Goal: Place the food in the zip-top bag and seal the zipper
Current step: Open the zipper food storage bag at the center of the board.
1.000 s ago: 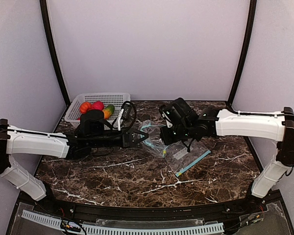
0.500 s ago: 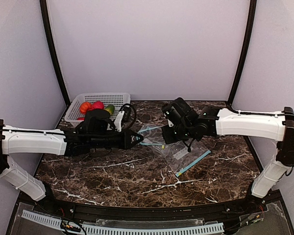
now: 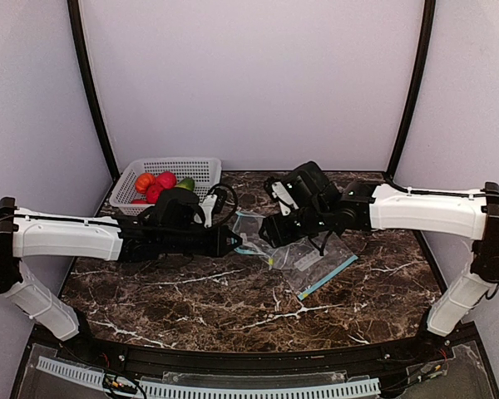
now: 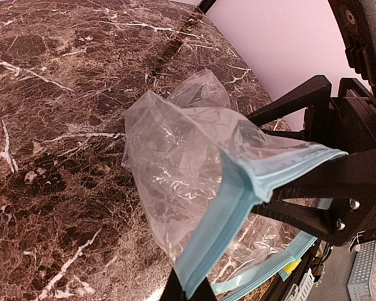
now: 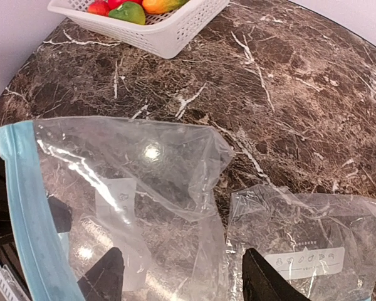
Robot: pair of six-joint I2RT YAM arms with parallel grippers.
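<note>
Jaws of the left gripper clamp the clear plastic zip-top bag by its blue strip, seemingly to raise its mouth; right gripper gapes.

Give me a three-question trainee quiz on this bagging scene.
1. True or false: the food is already inside the zip-top bag.
2. Fill in: the left hand pinches the bag's blue ___ strip.
3. Where does the food lie? A: white basket. B: zip-top bag. C: left hand.
Key: 1 false; 2 zipper; 3 A.
</note>
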